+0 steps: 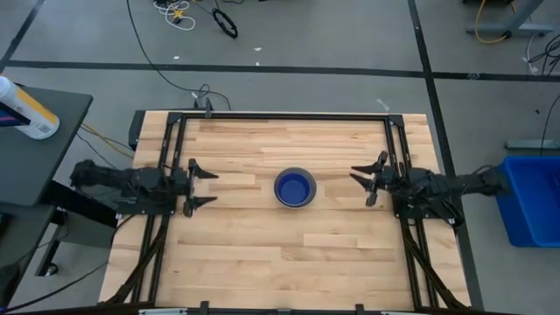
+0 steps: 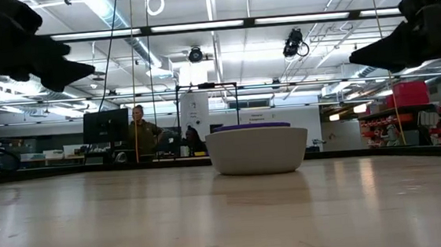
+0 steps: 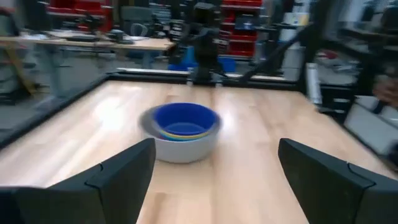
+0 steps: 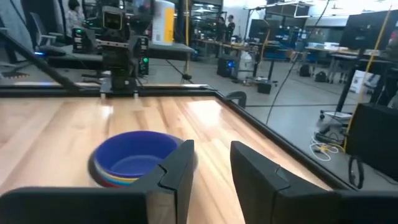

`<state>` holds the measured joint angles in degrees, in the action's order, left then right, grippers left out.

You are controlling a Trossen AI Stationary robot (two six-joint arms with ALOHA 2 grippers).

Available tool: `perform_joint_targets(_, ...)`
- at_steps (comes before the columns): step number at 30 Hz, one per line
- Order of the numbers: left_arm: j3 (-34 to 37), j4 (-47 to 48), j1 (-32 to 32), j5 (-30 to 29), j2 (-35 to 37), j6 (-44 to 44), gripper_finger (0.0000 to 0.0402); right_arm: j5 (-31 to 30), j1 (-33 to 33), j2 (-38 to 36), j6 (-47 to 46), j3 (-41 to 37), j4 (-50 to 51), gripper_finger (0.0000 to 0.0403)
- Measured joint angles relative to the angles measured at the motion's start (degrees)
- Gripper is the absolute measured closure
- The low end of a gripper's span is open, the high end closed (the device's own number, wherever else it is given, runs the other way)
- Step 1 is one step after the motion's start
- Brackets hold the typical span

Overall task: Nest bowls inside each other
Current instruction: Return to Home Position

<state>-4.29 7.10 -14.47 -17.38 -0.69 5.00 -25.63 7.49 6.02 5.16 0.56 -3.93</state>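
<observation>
The bowls point(image 1: 295, 187) stand nested in one stack at the middle of the wooden table. The grey bowl point(image 3: 180, 148) is outermost and rests on its base; the dark blue bowl point(image 4: 134, 155) lies innermost, with yellow and red rims showing between them. My left gripper point(image 1: 213, 188) hovers open at the table's left side, pointing level toward the stack. My right gripper point(image 1: 361, 185) hovers at the right side, also pointing at the stack. Its fingers are parted by a narrow gap with nothing between them point(image 4: 211, 152).
Black frame rails point(image 1: 289, 115) run along the table's far edge and both sides. A blue bin point(image 1: 534, 197) stands past the right edge. On a dark side table at the left stands a white bottle point(image 1: 26, 109). A person point(image 2: 140, 130) shows far behind.
</observation>
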Motion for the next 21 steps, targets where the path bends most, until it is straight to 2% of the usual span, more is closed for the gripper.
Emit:
perform_joint_targets(4,0.0,-1.6,9.8,4.4,0.0,-2.3,0.0054,5.9,-6.5,0.0,0.2,0.0,0.3,0.0290)
perform_joint_targets(9,0.0,-8.5,23.5,17.6,0.0,-2.4,0.0054,11.4,-11.8,0.0,-0.4,0.0,0.6,0.0288)
perform_joint_targets(12,0.0,-10.7,29.6,21.5,0.5,-0.8,0.0054,12.5,-13.6,0.0,-1.6,0.0,1.2,0.0290)
perform_joint_targets(17,2.4,-16.7,32.1,24.8,0.6,-0.7,0.0054,14.2,-14.3,0.0,-2.3,0.0,1.5,0.0289)
perform_joint_targets(21,3.8,-19.1,30.2,22.3,0.5,-1.8,0.0054,14.0,-14.3,0.0,-2.6,0.0,1.5,0.0289)
